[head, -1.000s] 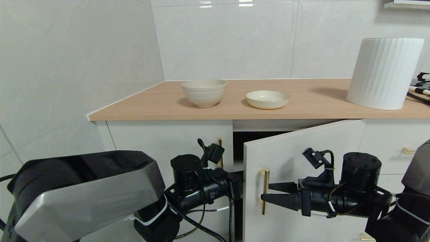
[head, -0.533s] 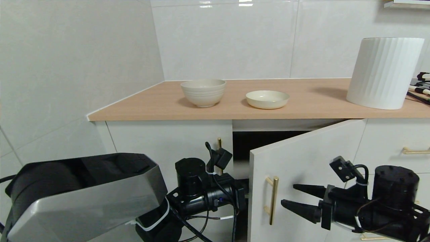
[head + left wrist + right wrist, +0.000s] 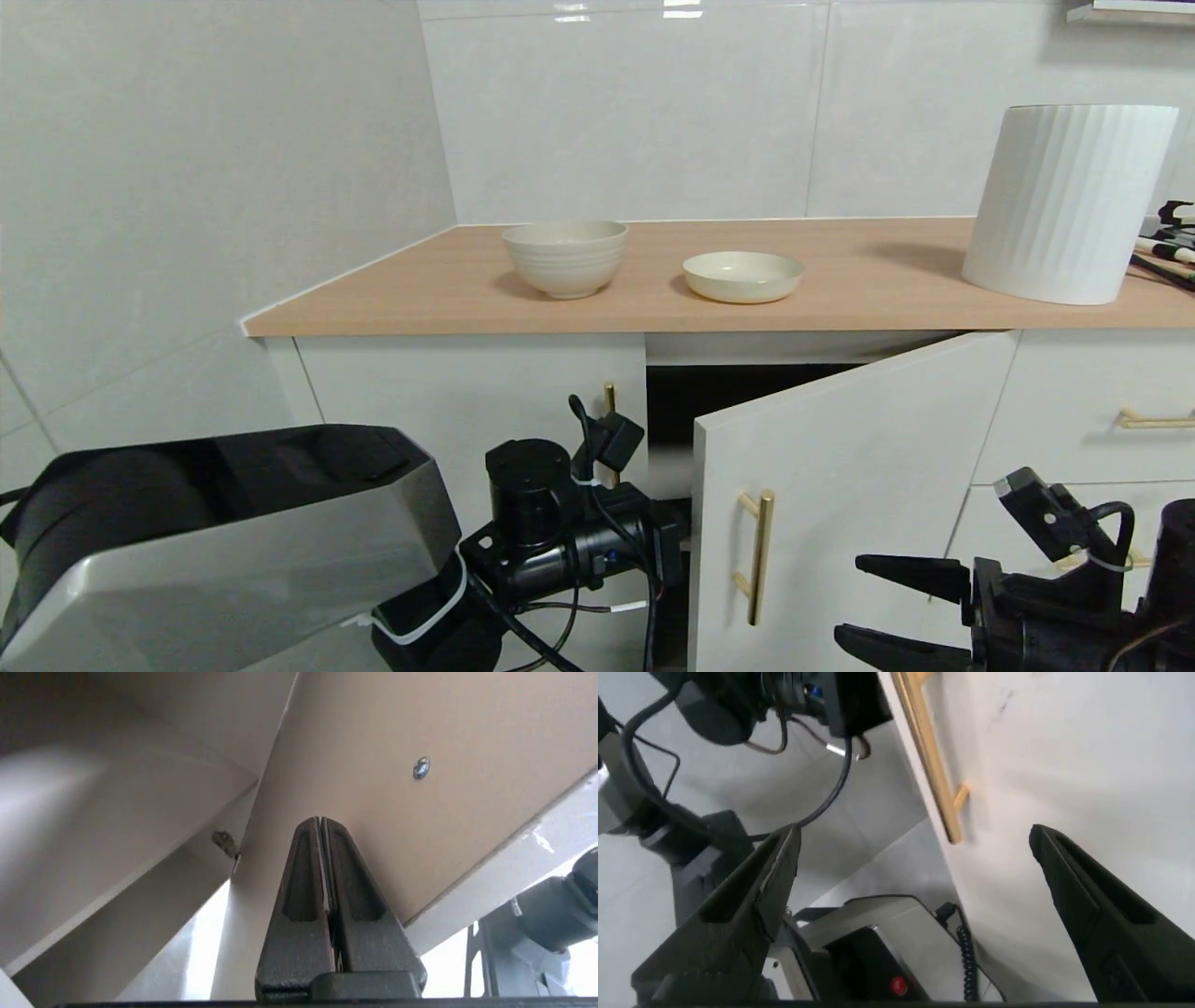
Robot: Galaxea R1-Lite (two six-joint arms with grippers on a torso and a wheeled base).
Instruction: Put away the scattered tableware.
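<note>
Wooden desk (image 3: 420,301) carries the bowl (image 3: 565,257) and dish (image 3: 743,275), near each other. Right hand (image 3: 850,599) gapes wide beside the handle (image 3: 758,558) of the ajar door (image 3: 859,448); left hand (image 3: 320,835) is pinched closed behind that door.

On the table (image 3: 868,280) the bowl (image 3: 566,257) is sitting toward the left, with the dish (image 3: 743,276) beside it on the right, not touching. A tall container (image 3: 1069,201) is standing well apart, further right. Below the table a cabinet door (image 3: 859,467) is hanging ajar, its handle (image 3: 758,557) near the free edge. The right end effector (image 3: 901,607) is hanging before the door, right of the handle. The left end effector (image 3: 322,859) is lying behind the door, against its inner side.
</note>
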